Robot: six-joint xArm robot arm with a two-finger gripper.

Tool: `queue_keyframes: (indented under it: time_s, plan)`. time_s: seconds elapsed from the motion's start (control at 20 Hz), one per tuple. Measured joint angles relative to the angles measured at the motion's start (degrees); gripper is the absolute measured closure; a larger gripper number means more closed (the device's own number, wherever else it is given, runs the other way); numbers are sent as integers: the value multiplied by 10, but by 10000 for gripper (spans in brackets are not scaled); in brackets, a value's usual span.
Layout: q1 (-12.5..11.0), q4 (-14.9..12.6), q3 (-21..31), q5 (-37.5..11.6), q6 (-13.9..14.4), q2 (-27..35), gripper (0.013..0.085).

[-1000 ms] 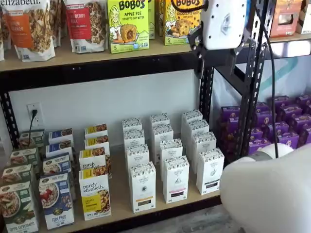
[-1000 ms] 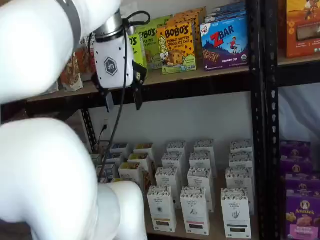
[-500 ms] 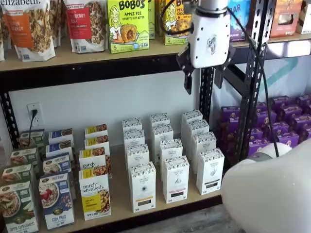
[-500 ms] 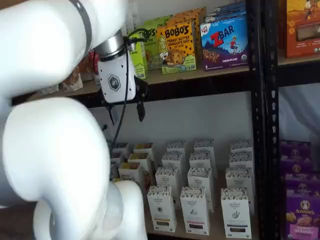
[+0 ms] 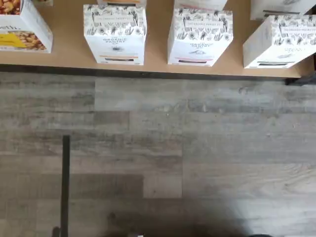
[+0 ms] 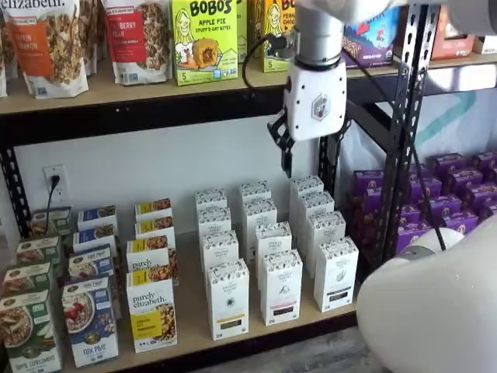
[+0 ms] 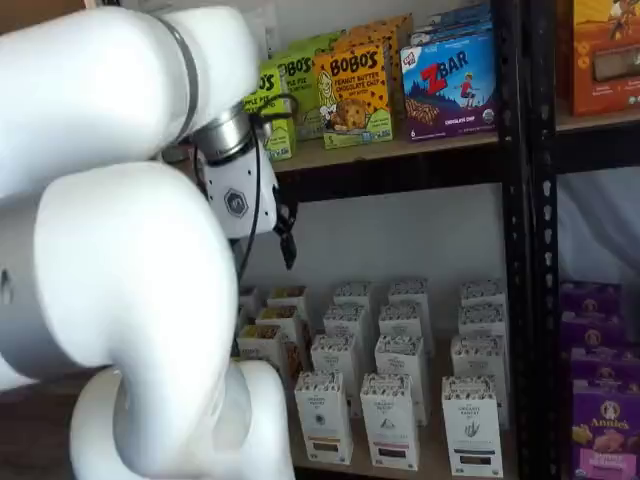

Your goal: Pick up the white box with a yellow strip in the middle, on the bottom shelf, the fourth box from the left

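I am looking at the white box (image 6: pixel 227 299), standing upright at the front edge of the bottom shelf (image 6: pixel 192 330). Its top is wearing a grey-speckled pattern, and a yellow-orange band is crossing its lower front (image 5: pixel 115 34). Light wood is showing beside it.

The white box (image 6: pixel 228 299) wears a grey-speckled top and a yellow-orange band low on its front, standing on the light-wood bottom shelf (image 6: pixel 190 322) with its black front rail, above a grey wood-grain floor (image 5: pixel 197 148).
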Motion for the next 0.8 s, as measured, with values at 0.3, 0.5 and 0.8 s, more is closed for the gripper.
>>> queue_keyframes:
  time_s: [0.3, 0.5, 0.8]
  plan:
    - [12, 15, 45, -92, 15, 25, 130]
    - [18, 16, 63, -143, 23, 49, 130]
    - [28, -12, 82, -230, 55, 121, 130]
